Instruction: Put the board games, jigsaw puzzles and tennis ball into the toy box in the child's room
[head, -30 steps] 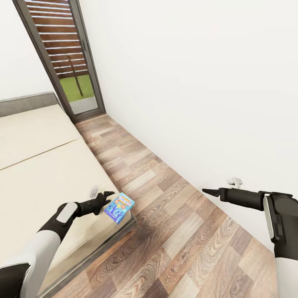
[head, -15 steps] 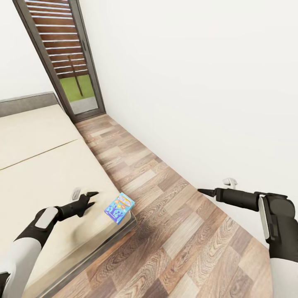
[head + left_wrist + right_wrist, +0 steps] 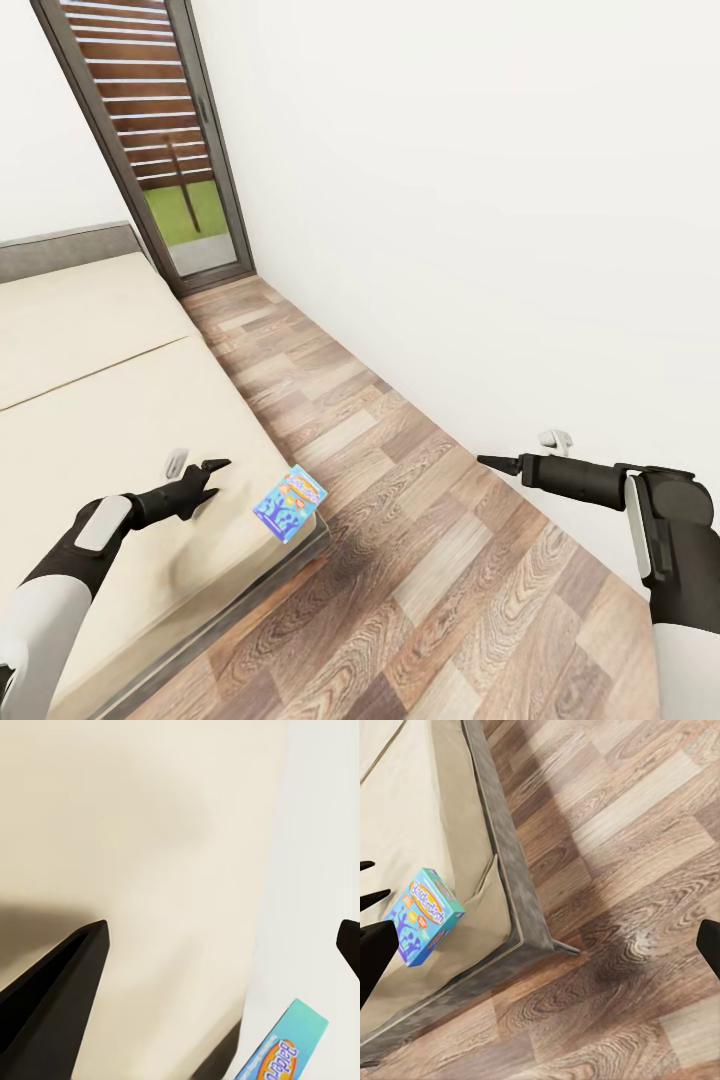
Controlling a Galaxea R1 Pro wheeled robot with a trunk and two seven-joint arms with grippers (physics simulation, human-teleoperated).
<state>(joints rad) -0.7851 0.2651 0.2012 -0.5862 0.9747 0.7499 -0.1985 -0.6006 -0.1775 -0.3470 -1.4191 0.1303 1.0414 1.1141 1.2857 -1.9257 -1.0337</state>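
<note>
Left hand (image 3: pixel 200 470) hovers open beside blue board game (image 3: pixel 289 502) at bed (image 3: pixel 90 400) corner.

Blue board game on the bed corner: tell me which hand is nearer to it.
Left. The left hand hovers over the mattress just beside the blue board game; the right hand is out over the floor, farther away.

Mattress (image 3: pixel 90 400): I saw plain beige cloth, matt and smooth.
Bed frame (image 3: pixel 514 900): grey, a woven fabric look to me.
Board game (image 3: pixel 289 502): printed card, blue, with a slight sheen.
Floor (image 3: pixel 450 560): wood planks, strong grain, faint gloss.
Wall (image 3: pixel 480 200): white, matt, even.
Left gripper (image 3: pixel 203 470): I read it as matt black plastic.
</note>
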